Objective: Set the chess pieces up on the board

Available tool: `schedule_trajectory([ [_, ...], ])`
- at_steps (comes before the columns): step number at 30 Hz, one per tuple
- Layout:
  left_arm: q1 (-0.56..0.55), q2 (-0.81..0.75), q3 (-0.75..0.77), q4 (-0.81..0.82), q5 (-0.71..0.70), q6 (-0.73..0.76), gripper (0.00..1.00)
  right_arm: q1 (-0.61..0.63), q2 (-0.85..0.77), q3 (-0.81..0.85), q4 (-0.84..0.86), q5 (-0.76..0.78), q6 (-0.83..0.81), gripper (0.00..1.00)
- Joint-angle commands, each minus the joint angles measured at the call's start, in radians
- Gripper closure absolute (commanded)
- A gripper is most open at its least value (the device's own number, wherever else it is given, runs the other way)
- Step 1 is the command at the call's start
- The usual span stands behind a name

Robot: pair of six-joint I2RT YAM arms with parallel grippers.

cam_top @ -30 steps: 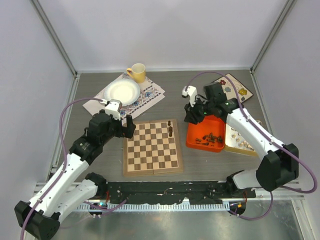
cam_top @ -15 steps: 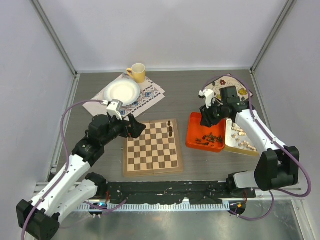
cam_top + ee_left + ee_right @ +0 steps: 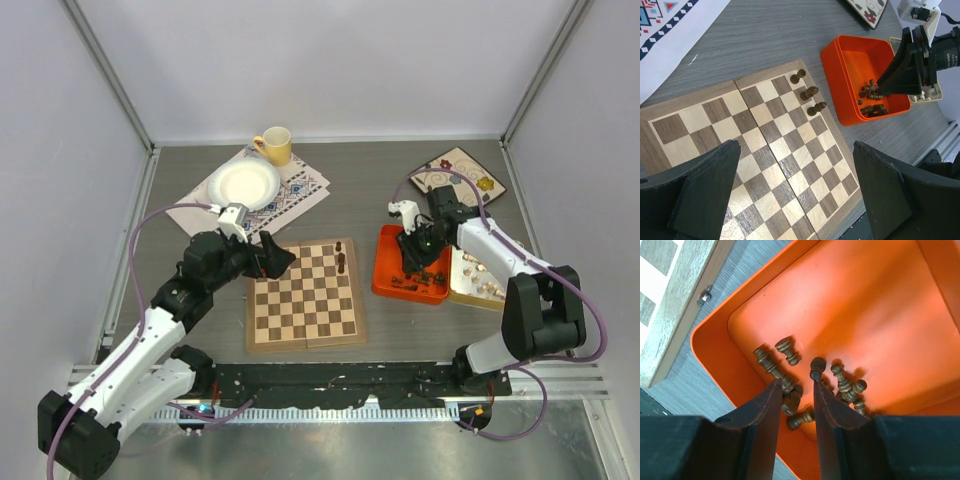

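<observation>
The board (image 3: 305,300) lies mid-table with three dark chess pieces (image 3: 342,262) on its far right edge; they also show in the left wrist view (image 3: 809,93). Several more dark pieces (image 3: 845,382) lie in a heap in the orange box (image 3: 385,270). My right gripper (image 3: 795,385) is down inside that box, jaws narrowly open, with pieces between and just past the tips. Pale pieces (image 3: 482,288) lie in a cream tray to the box's right. My left gripper (image 3: 278,256) hovers wide open and empty over the board's far left part (image 3: 800,200).
A yellow mug (image 3: 273,145) and a white plate (image 3: 243,184) sit on a patterned cloth at the back left. A floral square plate (image 3: 462,176) lies at the back right. The cream tray (image 3: 470,298) touches the orange box.
My right gripper swung right and toward the front, then came down into the orange box over the dark pieces. My left gripper shifted right over the board's far left edge.
</observation>
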Motion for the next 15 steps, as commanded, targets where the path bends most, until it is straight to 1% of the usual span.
schedule_trajectory([
  [1, 0.003, -0.021, -0.013, 0.061, 0.01, -0.012, 0.0, 0.028, 0.019, -0.012, 0.006, 0.049, -0.014, 0.63],
  [8, 0.003, -0.045, -0.025, 0.047, -0.001, -0.012, 0.01, 0.05, 0.042, -0.026, 0.038, 0.116, 0.002, 0.64],
  [15, 0.001, -0.052, -0.03, 0.041, -0.001, -0.011, 0.0, 0.065, 0.064, -0.023, 0.055, 0.143, 0.006, 0.64],
])
